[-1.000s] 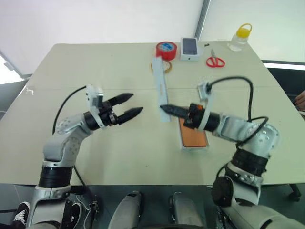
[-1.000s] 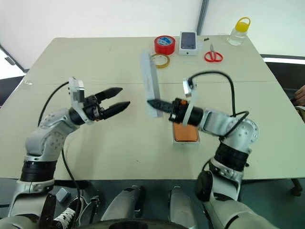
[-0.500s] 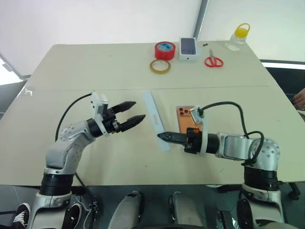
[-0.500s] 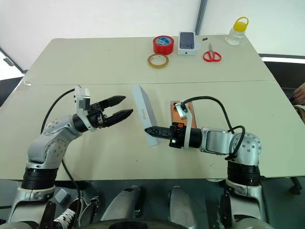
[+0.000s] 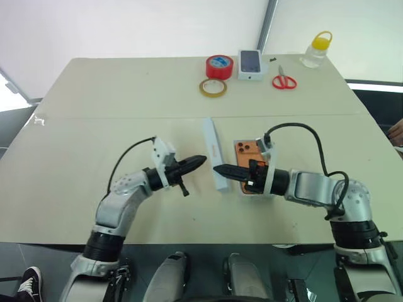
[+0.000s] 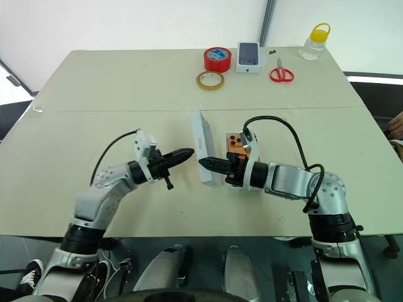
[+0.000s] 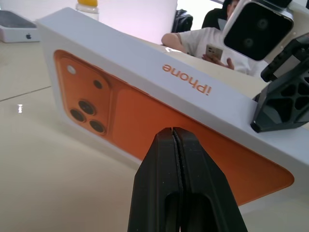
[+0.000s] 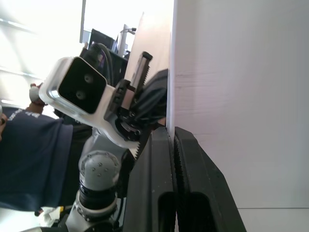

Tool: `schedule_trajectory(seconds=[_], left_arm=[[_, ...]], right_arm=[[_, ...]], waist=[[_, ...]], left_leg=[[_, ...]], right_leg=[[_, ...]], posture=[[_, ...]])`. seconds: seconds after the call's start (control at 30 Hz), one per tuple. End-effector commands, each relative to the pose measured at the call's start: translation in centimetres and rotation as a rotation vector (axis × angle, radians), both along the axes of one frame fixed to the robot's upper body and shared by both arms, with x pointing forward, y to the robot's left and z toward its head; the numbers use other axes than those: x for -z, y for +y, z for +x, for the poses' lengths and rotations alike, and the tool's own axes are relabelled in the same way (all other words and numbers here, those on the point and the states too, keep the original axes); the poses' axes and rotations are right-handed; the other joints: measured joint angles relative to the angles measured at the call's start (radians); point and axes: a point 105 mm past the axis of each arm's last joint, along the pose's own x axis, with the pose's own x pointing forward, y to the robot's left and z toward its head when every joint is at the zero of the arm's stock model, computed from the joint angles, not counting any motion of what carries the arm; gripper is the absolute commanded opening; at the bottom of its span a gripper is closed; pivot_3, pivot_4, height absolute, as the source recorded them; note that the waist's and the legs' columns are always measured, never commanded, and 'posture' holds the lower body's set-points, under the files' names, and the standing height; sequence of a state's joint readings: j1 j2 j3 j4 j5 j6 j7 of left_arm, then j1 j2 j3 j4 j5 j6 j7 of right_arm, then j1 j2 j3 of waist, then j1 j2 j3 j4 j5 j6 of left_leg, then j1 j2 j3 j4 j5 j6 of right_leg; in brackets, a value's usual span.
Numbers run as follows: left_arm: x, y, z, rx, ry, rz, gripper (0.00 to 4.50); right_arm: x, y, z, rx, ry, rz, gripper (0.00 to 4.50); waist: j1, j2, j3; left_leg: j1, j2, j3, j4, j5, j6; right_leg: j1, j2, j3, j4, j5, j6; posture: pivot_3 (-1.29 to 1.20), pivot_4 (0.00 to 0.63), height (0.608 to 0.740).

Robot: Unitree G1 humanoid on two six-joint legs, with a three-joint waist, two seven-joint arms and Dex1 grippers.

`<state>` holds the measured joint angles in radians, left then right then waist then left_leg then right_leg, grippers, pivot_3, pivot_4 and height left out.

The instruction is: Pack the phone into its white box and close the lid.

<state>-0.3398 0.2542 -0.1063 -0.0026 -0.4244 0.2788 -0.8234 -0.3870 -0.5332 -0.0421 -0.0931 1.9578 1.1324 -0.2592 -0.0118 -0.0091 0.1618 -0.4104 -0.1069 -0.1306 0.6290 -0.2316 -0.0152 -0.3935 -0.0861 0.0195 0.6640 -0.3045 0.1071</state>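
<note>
- The right gripper (image 6: 201, 163) has its fingers pressed together on the upper long wall of the lid (image 6: 203, 146), which stands on edge, its printed top turned toward the left arm.
- The left gripper (image 6: 191, 151) has its fingers pressed together with nothing between them, the tips just beside the lid's printed face at its 9 o'clock.
- The phone (image 5: 245, 153) lies camera side up in the white box (image 5: 238, 189) on the table (image 5: 94, 113), at the lid's 3 o'clock, partly under the right wrist.
- Step in hand, as I judge it: the phone is packed and the lid is being squared up for closing.
- Next, the lid needs tipping open side down, lining up over the box, then pressing home.
- Tape rolls, scissors, a bottle and a small box sit at 12 o'clock, well apart.
</note>
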Motion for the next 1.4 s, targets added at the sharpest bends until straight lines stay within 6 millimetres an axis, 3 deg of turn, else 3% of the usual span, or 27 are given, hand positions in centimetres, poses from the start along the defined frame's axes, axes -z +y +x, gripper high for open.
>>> schedule_trajectory(seconds=[0.03,0.2,0.23,0.3,0.53,0.67,0.8,0.93,1.07,1.17,1.27,1.4], left_arm=[[-0.6,-0.7,0.7,-0.004,-0.041,-0.007,0.04],[-0.6,-1.6,1.2,0.012,-0.025,-0.032,0.04],[-0.6,-1.7,1.3,0.013,-0.020,-0.032,0.01],[-0.5,-2.1,1.5,0.020,-0.010,-0.036,0.00],[-1.2,-5.0,2.2,0.064,-0.025,-0.041,0.00],[-1.1,-6.3,2.2,0.104,-0.027,-0.021,0.00],[-0.9,-7.1,1.9,0.127,-0.019,-0.025,0.00],[-0.9,-6.9,2.1,0.103,-0.013,-0.040,0.00],[-1.2,-5.7,2.5,0.065,-0.012,-0.044,0.00],[-1.5,-4.1,3.4,-0.005,-0.045,-0.019,0.00],[-1.4,-2.1,5.5,-0.166,-0.110,0.062,0.00],[-0.7,-1.0,6.7,-0.238,-0.143,0.137,0.00]], right_arm=[[0.0,-0.7,0.2,0.014,-0.011,-0.045,0.00],[-0.9,-1.6,1.3,0.058,-0.029,-0.009,0.00],[-1.2,-1.7,1.5,0.062,-0.027,0.014,0.29],[-1.1,-2.1,1.8,0.075,-0.028,0.004,0.89],[-0.9,-4.9,2.0,0.075,-0.093,-0.128,4.41],[-1.7,-7.1,2.0,0.064,-0.260,-0.299,4.41],[-2.9,-10.9,3.9,0.171,-0.399,-0.431,4.41],[-2.4,-13.4,5.3,0.230,-0.501,-0.603,4.41],[-1.6,-13.1,6.2,0.233,-0.597,-0.666,3.17],[-1.5,-12.6,7.0,0.233,-0.727,-0.793,1.44],[-1.4,-11.7,7.4,0.214,-0.837,-0.876,0.03],[-0.3,-11.1,7.0,0.137,-0.916,-0.957,0.03]], waist=[[-0.001,0.000,0.000],[0.000,0.000,0.000],[0.000,0.000,0.000],[-0.001,-0.001,0.000],[0.001,-0.001,0.001],[-0.001,-0.002,0.001],[-0.001,-0.002,0.001],[0.000,-0.002,0.001],[-0.002,-0.002,0.001],[-0.001,-0.002,0.001],[0.001,-0.002,0.001],[0.006,-0.002,0.001]], left_leg=[[0.000,0.000,0.000,0.000,0.000,0.000],[0.000,0.000,0.000,0.000,0.000,0.000],[0.000,0.000,0.000,0.000,0.000,0.000],[0.000,0.000,0.000,0.001,0.000,0.000],[0.000,0.000,0.000,0.001,0.000,0.001],[-0.001,-0.001,0.000,0.001,-0.001,0.001],[-0.001,0.000,0.000,0.002,-0.001,0.001],[-0.001,0.000,0.001,0.002,-0.001,0.001],[-0.001,0.000,0.001,0.001,-0.001,0.001],[-0.001,0.001,0.000,0.002,0.000,0.000],[-0.001,0.001,0.000,0.001,0.000,0.000],[-0.001,0.000,0.000,0.001,0.000,0.000]], right_leg=[[0.000,0.000,0.000,0.000,0.000,0.000],[0.000,0.000,0.000,0.000,0.000,0.000],[0.000,0.000,0.000,0.000,0.000,0.000],[0.001,0.000,0.000,0.000,0.000,0.000],[0.001,0.000,-0.001,0.000,0.000,0.000],[0.001,0.000,-0.001,-0.001,0.000,0.001],[0.001,0.002,-0.002,0.000,0.000,0.001],[0.001,0.003,-0.002,0.000,0.000,0.001],[0.000,0.002,-0.001,0.000,0.000,0.001],[0.000,0.003,-0.001,0.001,0.000,0.001],[-0.001,0.002,0.000,0.001,0.000,0.001],[-0.001,0.002,0.000,0.000,0.000,0.001]], posture=[[0.00,0.150,0.740],[0.00,0.150,0.740],[0.00,0.150,0.740],[0.00,0.150,0.740],[0.00,0.150,0.740],[0.00,0.150,0.740],[0.00,0.150,0.740],[0.00,0.150,0.740],[0.00,0.150,0.740],[0.00,0.150,0.740],[0.00,0.150,0.740],[0.00,0.150,0.740]])
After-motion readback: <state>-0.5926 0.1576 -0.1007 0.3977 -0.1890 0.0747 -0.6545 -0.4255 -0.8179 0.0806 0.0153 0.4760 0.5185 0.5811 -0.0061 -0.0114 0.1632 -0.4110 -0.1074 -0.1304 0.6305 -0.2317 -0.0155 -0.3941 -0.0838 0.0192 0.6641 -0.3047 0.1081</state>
